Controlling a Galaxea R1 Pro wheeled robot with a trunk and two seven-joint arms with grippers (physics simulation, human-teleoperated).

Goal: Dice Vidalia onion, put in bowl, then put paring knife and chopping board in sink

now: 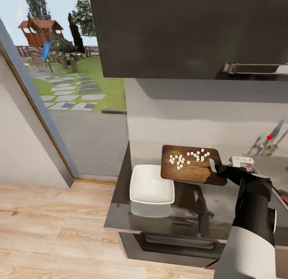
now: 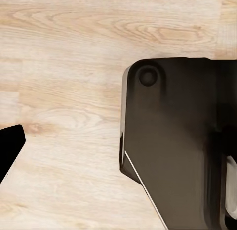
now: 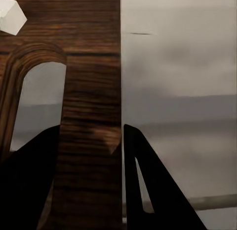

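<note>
The right gripper (image 3: 91, 156) has its jaws pinching the handle end of the dark brown wooden chopping board (image 1: 192, 165), raised off the glossy grey surface (image 1: 120, 207). I judge this sets up tipping the whitish diced onion (image 1: 188, 157) into the shallow white bowl (image 1: 151, 189) just beside it.

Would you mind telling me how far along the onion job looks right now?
Dicing looks done: whitish diced onion bits lie on the chopping board. In hand: the right gripper grips the board's handle end, the board lifted beside the bowl. Left: the bowl looks empty, so the bits must go in, then board and knife into the sink.
</note>
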